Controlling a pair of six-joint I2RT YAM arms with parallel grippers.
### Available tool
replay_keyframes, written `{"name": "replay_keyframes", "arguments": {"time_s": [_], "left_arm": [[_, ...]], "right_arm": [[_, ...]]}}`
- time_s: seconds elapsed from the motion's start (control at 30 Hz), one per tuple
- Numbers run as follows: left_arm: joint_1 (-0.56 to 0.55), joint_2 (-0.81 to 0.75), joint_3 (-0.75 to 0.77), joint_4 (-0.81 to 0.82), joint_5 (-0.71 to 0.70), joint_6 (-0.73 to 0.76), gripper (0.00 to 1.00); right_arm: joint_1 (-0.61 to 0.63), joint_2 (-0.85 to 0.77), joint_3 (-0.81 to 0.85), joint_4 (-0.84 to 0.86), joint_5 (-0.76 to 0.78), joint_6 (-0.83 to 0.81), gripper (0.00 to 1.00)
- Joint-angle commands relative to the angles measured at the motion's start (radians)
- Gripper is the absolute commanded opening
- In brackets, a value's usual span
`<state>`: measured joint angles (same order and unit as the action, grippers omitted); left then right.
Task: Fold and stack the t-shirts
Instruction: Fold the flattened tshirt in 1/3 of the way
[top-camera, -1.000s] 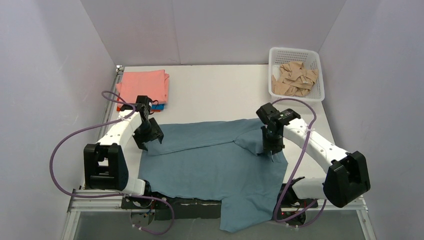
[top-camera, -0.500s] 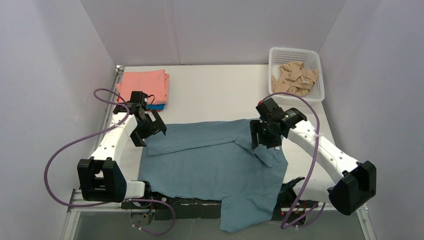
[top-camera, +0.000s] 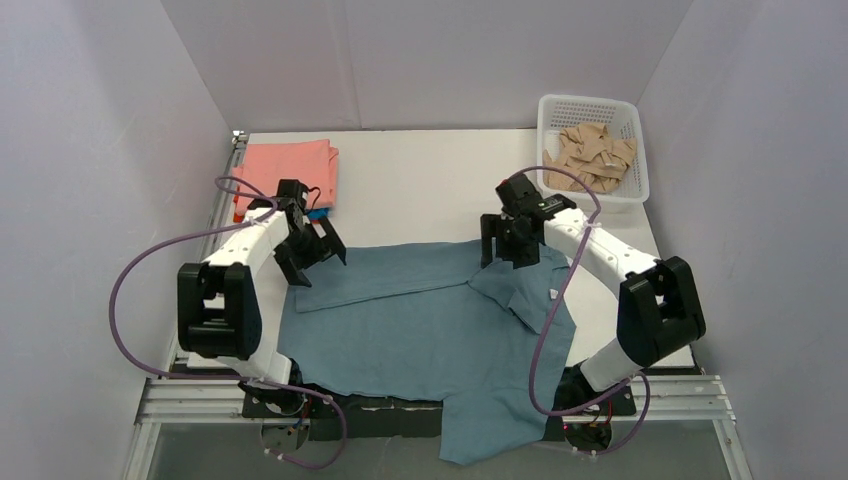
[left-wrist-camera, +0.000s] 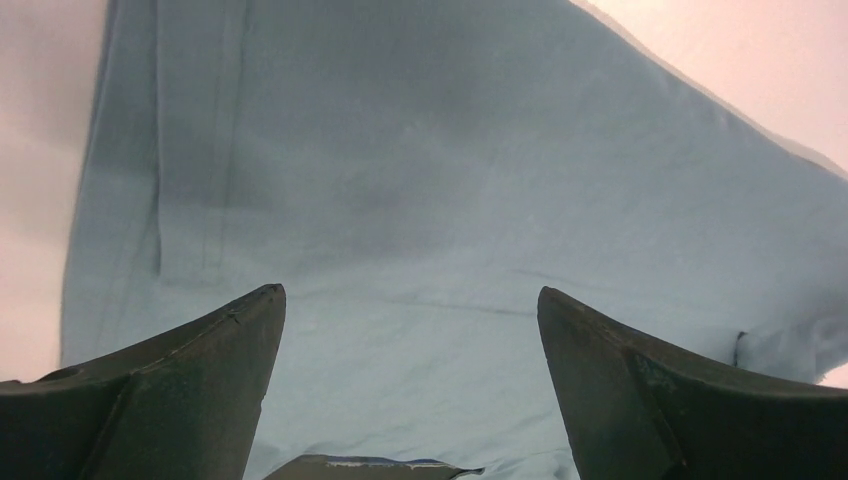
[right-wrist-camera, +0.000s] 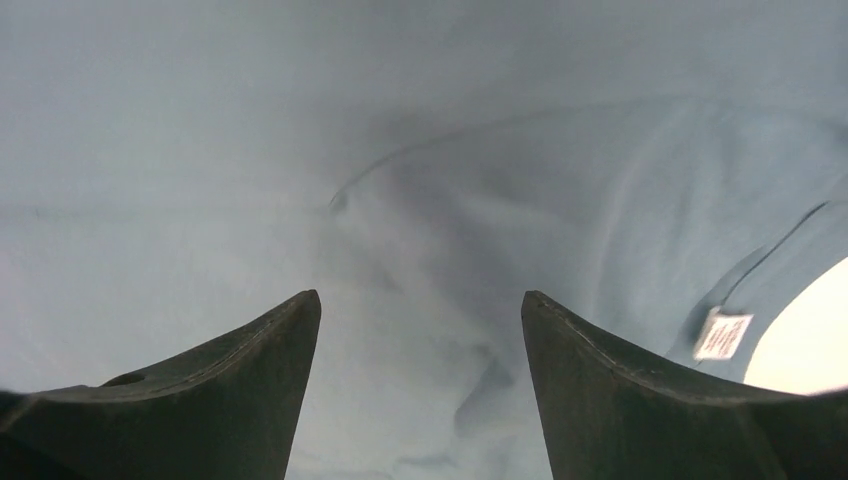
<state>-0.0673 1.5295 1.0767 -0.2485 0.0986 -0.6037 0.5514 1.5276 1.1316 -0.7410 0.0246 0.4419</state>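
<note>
A dusty grey-blue t-shirt (top-camera: 420, 320) lies spread on the table, its far edge folded over and one part hanging off the near edge. It fills the left wrist view (left-wrist-camera: 420, 180) and the right wrist view (right-wrist-camera: 420, 150), where a small white label (right-wrist-camera: 722, 334) shows. My left gripper (top-camera: 318, 256) is open and empty over the shirt's far left corner. My right gripper (top-camera: 508, 252) is open and empty over the far right folded part. A stack of folded shirts stands at the far left, salmon-pink (top-camera: 288, 172) on top, bright blue (top-camera: 316, 213) and orange-red edges beneath.
A white basket (top-camera: 594, 106) with several tan pieces stands at the far right corner. Purple cables loop from both arms. Walls close in the table on three sides.
Both arms have moved away from me toward the shirt's far edge. The right gripper went from the right folded flap up and slightly left; the left moved up and right.
</note>
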Motion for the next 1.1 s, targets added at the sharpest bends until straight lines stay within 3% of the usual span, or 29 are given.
{"name": "replay_keyframes", "arguments": {"time_s": [0.0, 0.27, 0.37, 0.77, 1.07], "left_arm": [[0.007, 0.103, 0.012, -0.044, 0.032, -0.011, 0.98], [0.011, 0.244, 0.043, -0.041, 0.027, -0.030, 0.98], [0.012, 0.290, 0.073, -0.031, 0.027, -0.038, 0.98], [0.012, 0.535, 0.361, -0.078, 0.037, -0.027, 0.98], [0.012, 0.660, 0.538, -0.101, 0.064, -0.014, 0.98]], "right_arm": [[-0.121, 0.035, -0.019, 0.152, -0.015, 0.041, 0.82], [-0.242, 0.134, -0.129, 0.223, -0.017, 0.107, 0.82], [-0.304, 0.160, -0.143, 0.254, -0.083, 0.121, 0.81], [-0.430, 0.330, 0.083, 0.210, -0.072, 0.025, 0.80], [-0.455, 0.415, 0.224, 0.234, -0.040, -0.066, 0.78]]}}
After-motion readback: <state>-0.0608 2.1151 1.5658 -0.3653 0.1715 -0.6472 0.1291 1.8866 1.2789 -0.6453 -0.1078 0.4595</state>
